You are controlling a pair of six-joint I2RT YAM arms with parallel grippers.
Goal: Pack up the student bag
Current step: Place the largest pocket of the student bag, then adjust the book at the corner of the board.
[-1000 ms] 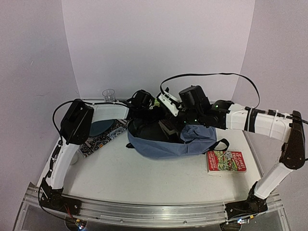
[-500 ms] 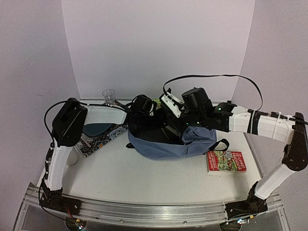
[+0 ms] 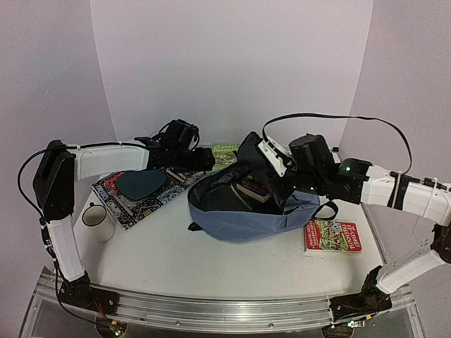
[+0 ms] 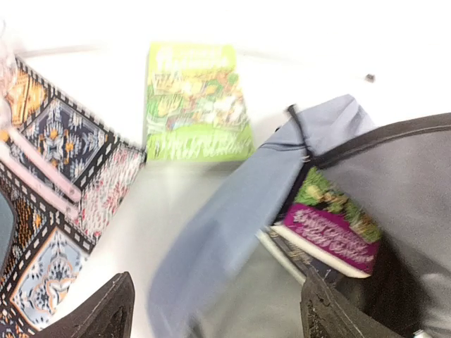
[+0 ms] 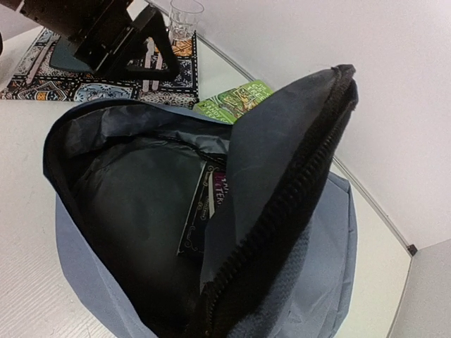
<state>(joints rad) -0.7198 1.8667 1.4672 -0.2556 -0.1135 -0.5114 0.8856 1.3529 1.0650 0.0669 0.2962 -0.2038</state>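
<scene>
The right gripper [image 3: 261,159] pinches upright the zip-edged flap of the soft grey-blue bag [image 3: 239,220], a flat rectangular book [image 4: 330,225] inside, while the left gripper [image 4: 215,306] hangs with jaws wide.

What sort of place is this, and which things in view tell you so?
Probably a robotics lab bench: two white-and-black robot arms bolted to a silver metal rail, plain lilac backdrop panels round the white table, a soft grey-blue fabric backpack staged as a prop.

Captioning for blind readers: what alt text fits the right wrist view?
An open grey-blue backpack fills the view, a book inside its dark interior. Beyond it lie a green book, a patterned mat and a clear glass.
</scene>
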